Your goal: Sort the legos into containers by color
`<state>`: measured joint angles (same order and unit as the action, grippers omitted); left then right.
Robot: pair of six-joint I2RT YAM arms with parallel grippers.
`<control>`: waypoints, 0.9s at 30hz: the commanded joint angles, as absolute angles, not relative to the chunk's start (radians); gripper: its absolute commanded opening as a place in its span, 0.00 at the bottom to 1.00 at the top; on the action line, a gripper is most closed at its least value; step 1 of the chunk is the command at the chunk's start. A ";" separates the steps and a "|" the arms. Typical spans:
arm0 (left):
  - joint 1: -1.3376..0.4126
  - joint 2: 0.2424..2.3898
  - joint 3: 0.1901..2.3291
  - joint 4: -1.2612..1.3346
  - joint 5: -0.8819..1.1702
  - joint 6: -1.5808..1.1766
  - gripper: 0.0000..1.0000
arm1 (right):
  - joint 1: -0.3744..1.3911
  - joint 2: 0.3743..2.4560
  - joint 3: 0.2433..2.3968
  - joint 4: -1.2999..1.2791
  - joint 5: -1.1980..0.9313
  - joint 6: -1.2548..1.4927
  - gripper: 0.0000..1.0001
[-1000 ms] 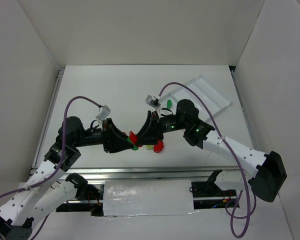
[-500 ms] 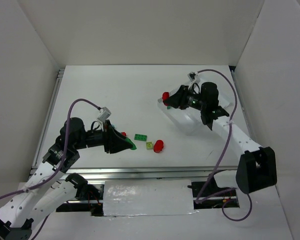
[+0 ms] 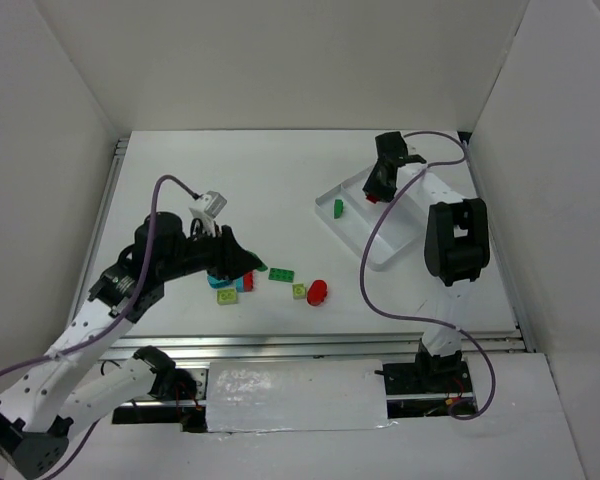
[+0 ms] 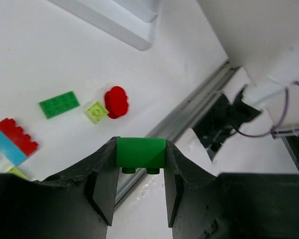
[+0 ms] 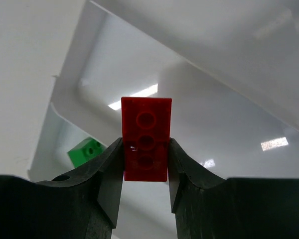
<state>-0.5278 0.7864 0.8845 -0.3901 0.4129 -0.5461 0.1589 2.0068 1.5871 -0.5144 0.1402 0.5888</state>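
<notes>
- My right hand (image 5: 145, 149) pinches a red brick (image 5: 146, 119) over the tray (image 5: 72, 74), ready for dropping.
- My left hand (image 4: 140, 159) pinches a green brick (image 4: 140, 151) clear of the tabletop (image 4: 65, 55), for carrying.

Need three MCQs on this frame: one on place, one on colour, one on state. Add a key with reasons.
1. The right gripper is: A over the tray; B over the table; C parked at its base.
2. Colour held by the left gripper: A red; B green; C cyan.
3. The right gripper is: A open and empty; B shut on a red brick; C shut on nothing.

Key: 1A, the tray's walls fill its wrist view. 2B, a green brick is clamped in it. 3B, it pinches the red brick by the sides.
</notes>
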 commanded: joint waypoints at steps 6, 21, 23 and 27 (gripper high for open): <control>-0.543 1.090 1.028 -0.299 0.232 -0.565 0.00 | 0.158 2.028 1.678 -0.584 0.196 0.614 0.54; -0.672 1.848 1.607 -0.184 0.177 -0.517 0.00 | 0.150 1.438 1.346 -0.476 0.134 0.721 0.81; -0.692 1.985 1.728 -0.219 0.172 -0.511 0.00 | 0.147 1.369 1.275 -0.477 0.133 0.735 0.82; -0.722 2.214 1.925 -0.291 0.141 -0.514 0.08 | 0.144 1.250 1.215 -0.479 0.085 0.715 0.83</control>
<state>-0.7036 2.1113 1.8160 -0.2306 0.1764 -0.5285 0.1505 1.2716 1.2671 -0.5152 0.1268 0.7055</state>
